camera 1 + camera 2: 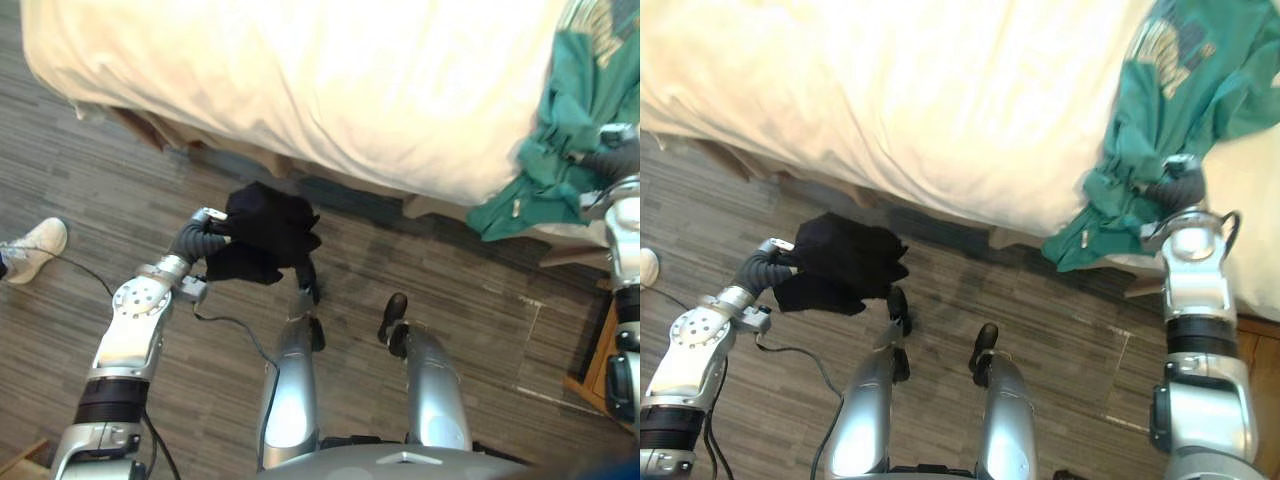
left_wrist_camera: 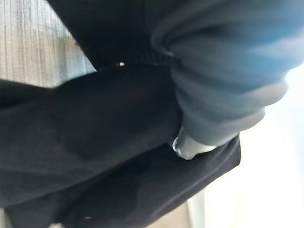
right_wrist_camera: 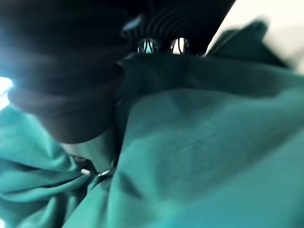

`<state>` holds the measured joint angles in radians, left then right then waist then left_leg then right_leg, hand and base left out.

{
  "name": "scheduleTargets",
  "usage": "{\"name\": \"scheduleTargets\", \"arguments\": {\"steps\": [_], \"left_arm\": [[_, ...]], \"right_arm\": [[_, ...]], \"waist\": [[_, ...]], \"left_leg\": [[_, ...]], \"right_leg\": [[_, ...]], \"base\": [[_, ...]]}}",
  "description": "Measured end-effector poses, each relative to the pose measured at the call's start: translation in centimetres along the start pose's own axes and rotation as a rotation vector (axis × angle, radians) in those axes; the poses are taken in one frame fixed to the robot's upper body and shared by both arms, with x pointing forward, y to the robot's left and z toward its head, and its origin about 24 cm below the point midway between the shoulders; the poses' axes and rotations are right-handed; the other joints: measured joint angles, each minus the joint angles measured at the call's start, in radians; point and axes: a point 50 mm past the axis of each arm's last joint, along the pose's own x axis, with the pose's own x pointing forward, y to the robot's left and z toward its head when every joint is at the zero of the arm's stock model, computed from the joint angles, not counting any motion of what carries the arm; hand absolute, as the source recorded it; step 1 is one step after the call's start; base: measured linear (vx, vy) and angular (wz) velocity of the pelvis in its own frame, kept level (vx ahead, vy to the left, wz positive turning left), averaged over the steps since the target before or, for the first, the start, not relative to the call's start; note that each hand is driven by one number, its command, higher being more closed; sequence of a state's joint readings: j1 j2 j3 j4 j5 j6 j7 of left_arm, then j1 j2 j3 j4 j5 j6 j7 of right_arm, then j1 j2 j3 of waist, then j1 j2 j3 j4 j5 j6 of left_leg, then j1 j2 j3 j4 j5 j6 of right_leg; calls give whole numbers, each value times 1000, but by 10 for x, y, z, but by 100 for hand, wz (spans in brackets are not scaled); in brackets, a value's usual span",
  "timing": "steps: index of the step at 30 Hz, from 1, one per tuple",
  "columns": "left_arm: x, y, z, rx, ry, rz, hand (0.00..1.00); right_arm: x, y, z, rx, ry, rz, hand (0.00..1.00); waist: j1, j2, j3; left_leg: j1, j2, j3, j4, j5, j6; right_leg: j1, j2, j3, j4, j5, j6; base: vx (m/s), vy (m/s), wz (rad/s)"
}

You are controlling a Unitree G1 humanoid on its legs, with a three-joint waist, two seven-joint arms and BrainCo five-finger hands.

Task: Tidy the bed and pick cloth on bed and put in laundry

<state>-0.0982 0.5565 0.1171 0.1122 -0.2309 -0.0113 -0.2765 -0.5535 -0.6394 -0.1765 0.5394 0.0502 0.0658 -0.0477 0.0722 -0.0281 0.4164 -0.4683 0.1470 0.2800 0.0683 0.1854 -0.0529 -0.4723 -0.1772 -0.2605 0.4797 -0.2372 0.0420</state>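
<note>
A black cloth (image 1: pixel 265 232) hangs bunched over my left hand (image 1: pixel 200 238), held in the air above the floor just in front of the bed's near edge. The left wrist view shows the same black cloth (image 2: pixel 95 142) wrapped close round the hand. A green garment (image 1: pixel 1160 110) with pale print lies on the bed's right part and droops over the edge. My right hand (image 1: pixel 1180 188) is pushed into its folds at the bed's edge. In the right wrist view the green garment (image 3: pixel 199 142) covers most of the view past the dark cover.
The bed (image 1: pixel 350 80) under a cream cover spans the top of the view, its base showing beneath. A person's white shoe (image 1: pixel 35 248) stands on the grey plank floor at the left. Wooden furniture (image 1: pixel 600 370) stands at the right edge.
</note>
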Motion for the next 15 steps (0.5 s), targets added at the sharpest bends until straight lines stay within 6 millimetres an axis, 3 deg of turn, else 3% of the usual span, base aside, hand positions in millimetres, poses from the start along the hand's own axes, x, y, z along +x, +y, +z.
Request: {"name": "scheduleTargets", "arguments": {"steps": [6, 9, 11, 15], "left_arm": [[0, -11, -23, -166, 47, 96, 100], [-4, -23, -36, -275, 75, 147, 100], [-13, -41, -53, -352, 123, 160, 100], [-37, -72, -84, -457, 222, 186, 100]], "right_arm": [[-27, 39, -35, 227, 21, 51, 100], [-62, 76, -65, 435, 99, 77, 100], [-99, 107, -89, 569, 189, 124, 100], [-151, 126, -117, 756, 281, 158, 100]], "waist": [[-14, 1, -5], [-22, 0, -5], [-33, 8, -14], [-67, 35, -76]], "left_leg": [[68, 0, 10, -18, -4, -5], [137, 0, 27, -33, -9, -12], [201, 0, 57, -38, -22, -21], [296, -10, 111, -98, -30, -17]], "right_leg": [[65, 5, 4, -25, 0, 0], [124, 12, 21, -45, 2, 2], [177, 16, 48, -65, 5, 9], [229, 20, 87, -99, 10, 20]], "base": [[34, -13, -5], [65, -5, -18], [58, 6, -37], [75, 39, -38]]}}
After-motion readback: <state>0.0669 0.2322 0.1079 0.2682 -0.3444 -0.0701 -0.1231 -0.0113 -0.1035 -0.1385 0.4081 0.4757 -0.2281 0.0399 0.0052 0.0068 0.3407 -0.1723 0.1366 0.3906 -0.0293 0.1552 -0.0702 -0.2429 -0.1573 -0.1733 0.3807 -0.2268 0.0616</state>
